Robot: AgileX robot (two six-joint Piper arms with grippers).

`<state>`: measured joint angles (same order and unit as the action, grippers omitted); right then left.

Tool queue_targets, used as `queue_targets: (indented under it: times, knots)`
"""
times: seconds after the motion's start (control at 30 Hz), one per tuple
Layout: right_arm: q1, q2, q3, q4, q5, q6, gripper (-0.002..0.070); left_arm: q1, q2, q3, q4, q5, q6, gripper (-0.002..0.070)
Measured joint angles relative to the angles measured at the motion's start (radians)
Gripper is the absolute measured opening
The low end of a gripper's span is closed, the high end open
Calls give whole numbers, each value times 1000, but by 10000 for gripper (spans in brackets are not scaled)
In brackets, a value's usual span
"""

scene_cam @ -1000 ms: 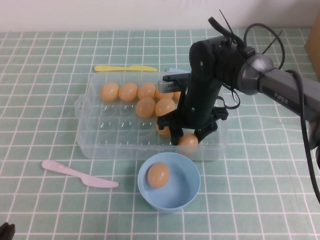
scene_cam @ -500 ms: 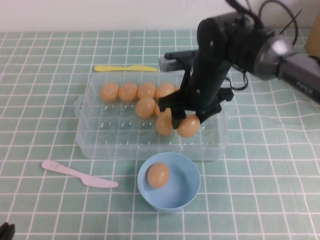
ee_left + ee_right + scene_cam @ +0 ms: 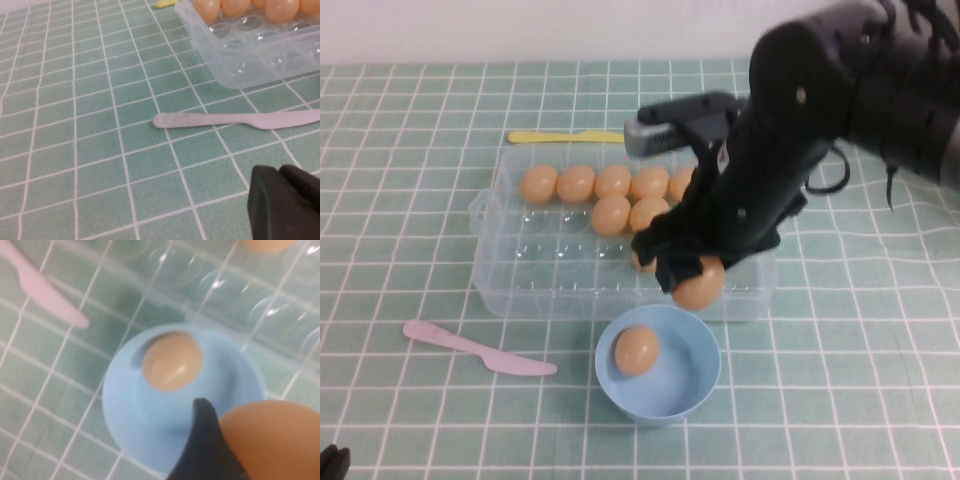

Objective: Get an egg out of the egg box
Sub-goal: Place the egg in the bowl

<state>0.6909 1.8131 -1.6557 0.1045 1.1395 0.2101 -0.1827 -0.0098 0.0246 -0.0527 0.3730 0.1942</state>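
My right gripper (image 3: 692, 272) is shut on a tan-orange egg (image 3: 703, 287) and holds it in the air over the front wall of the clear plastic egg box (image 3: 520, 290), just behind the blue bowl. In the right wrist view the held egg (image 3: 272, 440) sits against a black finger (image 3: 205, 450), above the bowl (image 3: 130, 420). Several more eggs (image 3: 576, 183) lie in the box's back cups. My left gripper (image 3: 287, 200) is shut and empty, low over the table at the near left, and barely shows in the high view (image 3: 330, 462).
The light-blue bowl (image 3: 695, 385) stands in front of the box with one egg (image 3: 636, 350) in it. A pink plastic knife (image 3: 470, 347) lies left of the bowl. A yellow knife (image 3: 565, 136) lies behind the box. The table has a green checked cloth.
My right gripper has lifted the egg out of a front cup of the box and carried it up and forward, towards the bowl. The left arm has not moved.
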Motion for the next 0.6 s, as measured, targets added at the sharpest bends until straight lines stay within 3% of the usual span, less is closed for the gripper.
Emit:
queue_targets:
  times: [0.2, 0.6]
  knots:
    - [33, -2, 157, 58, -94, -60, 411, 0, 0, 0, 0, 0, 0, -5]
    - [41, 113, 173, 76, -197, -75, 410, 0, 0, 0, 0, 0, 0, -5]
